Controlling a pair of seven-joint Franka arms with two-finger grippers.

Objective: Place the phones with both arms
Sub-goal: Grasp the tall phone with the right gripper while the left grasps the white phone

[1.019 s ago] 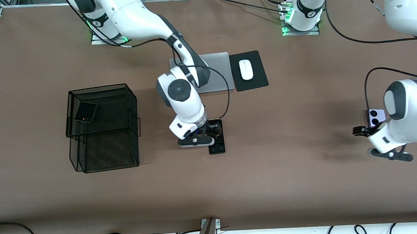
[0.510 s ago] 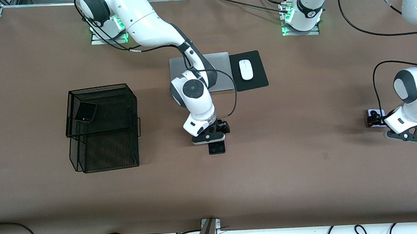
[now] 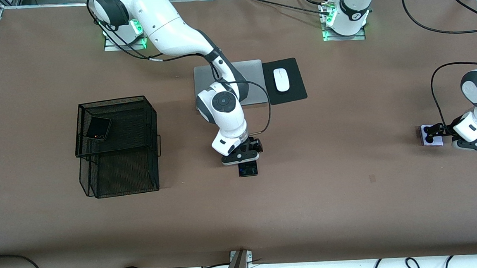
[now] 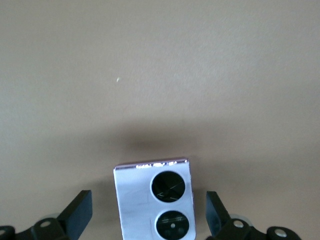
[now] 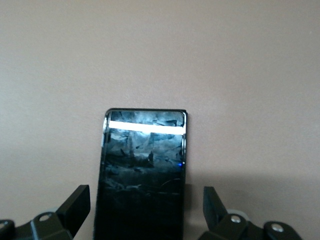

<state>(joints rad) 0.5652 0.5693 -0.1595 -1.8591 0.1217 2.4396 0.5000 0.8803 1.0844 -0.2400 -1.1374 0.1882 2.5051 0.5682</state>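
Observation:
A long slim black phone (image 3: 248, 169) lies flat mid-table. My right gripper (image 3: 243, 152) is low over its end farther from the front camera. It is open, one finger on each side of the slab (image 5: 142, 170), with gaps between. The lilac-white phone (image 3: 437, 141) with two round black lenses lies at the left arm's end of the table. My left gripper (image 3: 432, 133) is open and straddles it (image 4: 152, 200) without touching. A squarish black folded phone (image 3: 98, 128) rests in the black mesh basket (image 3: 112, 101).
A grey laptop (image 3: 253, 77) lies closed near the arms' bases, partly hidden by the right arm. Beside it a white mouse (image 3: 281, 79) sits on a black pad (image 3: 296, 91). The basket stands toward the right arm's end. Brown tabletop surrounds both phones.
Both arms have come down. The right gripper moved mostly straight down over the slab. The left gripper moved toward the left arm's end of the table and settled around the lilac phone.

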